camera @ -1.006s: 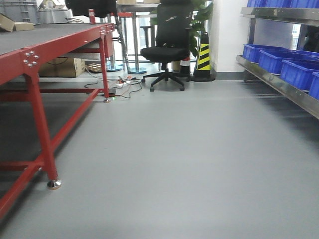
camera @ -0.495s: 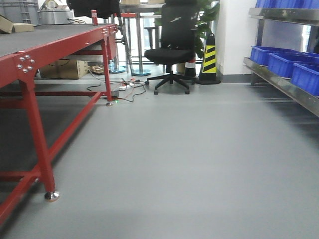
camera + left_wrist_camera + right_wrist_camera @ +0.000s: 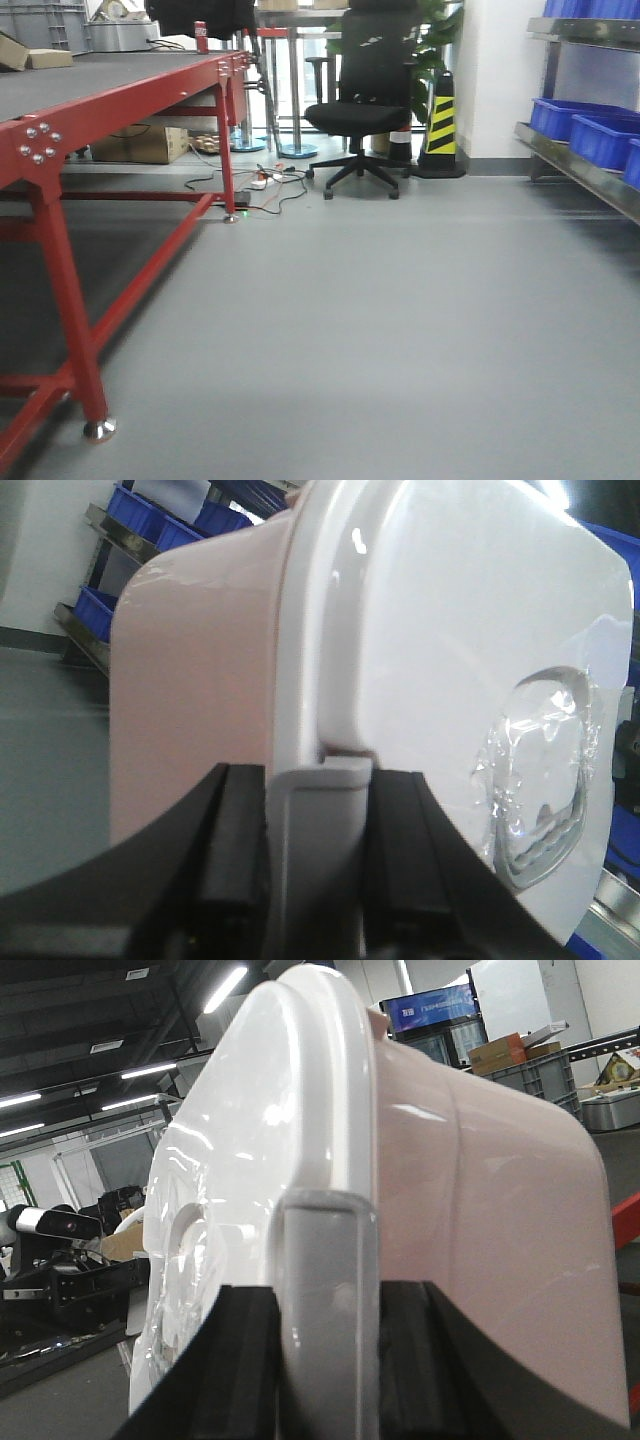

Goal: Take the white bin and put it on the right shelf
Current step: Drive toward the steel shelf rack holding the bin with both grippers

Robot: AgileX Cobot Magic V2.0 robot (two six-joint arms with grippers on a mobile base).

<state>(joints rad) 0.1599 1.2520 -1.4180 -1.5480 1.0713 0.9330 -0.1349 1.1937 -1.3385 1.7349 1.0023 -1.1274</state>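
Hands, two: left hand [image 3: 318,820] and right hand [image 3: 328,1340], each with black fingers closed narrowly on a grey clip [image 3: 322,776] at opposite ends of the white bin [image 3: 400,630].

Bin: lidded, apparently held aloft between the arms; not seen in the front view.

Risk: the grip is on small clips only. A jolt or uneven arm motion could let one end slip or pop the lid.

Surroundings:
- right shelf [image 3: 590,175] at far right, its visible stretch occupied by blue crates [image 3: 575,125], so a free spot must be found
- red-framed bench [image 3: 120,85] at left
- grey floor [image 3: 400,330] between
- office chair [image 3: 365,110], striped cone [image 3: 441,125] and loose cables [image 3: 265,180] beyond
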